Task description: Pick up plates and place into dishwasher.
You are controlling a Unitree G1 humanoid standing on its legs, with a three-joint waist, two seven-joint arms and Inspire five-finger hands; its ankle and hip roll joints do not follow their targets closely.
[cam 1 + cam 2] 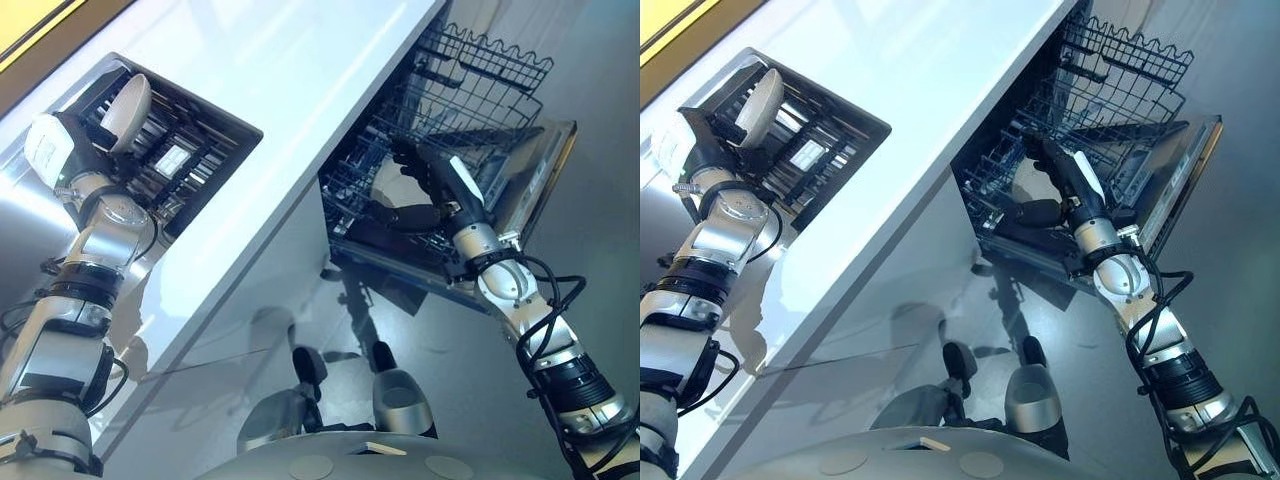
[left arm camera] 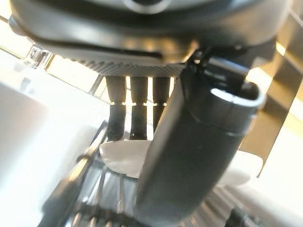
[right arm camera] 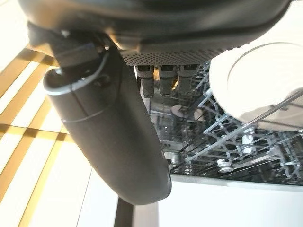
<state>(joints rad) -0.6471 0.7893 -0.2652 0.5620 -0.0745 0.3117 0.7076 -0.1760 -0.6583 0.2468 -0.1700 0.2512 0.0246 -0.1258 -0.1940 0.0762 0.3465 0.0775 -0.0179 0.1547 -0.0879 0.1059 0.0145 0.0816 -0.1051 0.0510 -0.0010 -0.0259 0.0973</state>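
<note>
On the right, nearest the robot, the right hand point(image 1: 440, 175) reaches into the pulled-out lower rack point(image 1: 480, 90) of the open dishwasher point(image 1: 545, 170). Its fingers point(image 3: 165, 78) look straight and released, grasping nothing. A white plate point(image 3: 258, 80) already stands among the wire tines just beside that hand.

Across the white counter point(image 1: 300, 90), on the robot's left, a dark dish rack point(image 1: 190, 150) sits by the counter's far edge. The left hand point(image 1: 715, 140) is at this rack with a second white plate point(image 1: 128, 112), which stands tilted on its rim. The left wrist view shows fingers point(image 2: 137, 113) behind the plate and the thumb in front, so the hand appears to pinch it.

Likely risks: the pinch sits near the plate's edge, so the plate could slip or swing when lifted. It might also catch on the rack's dividers. The right hand, withdrawing, could knock the loaded plate out of its tines.
</note>
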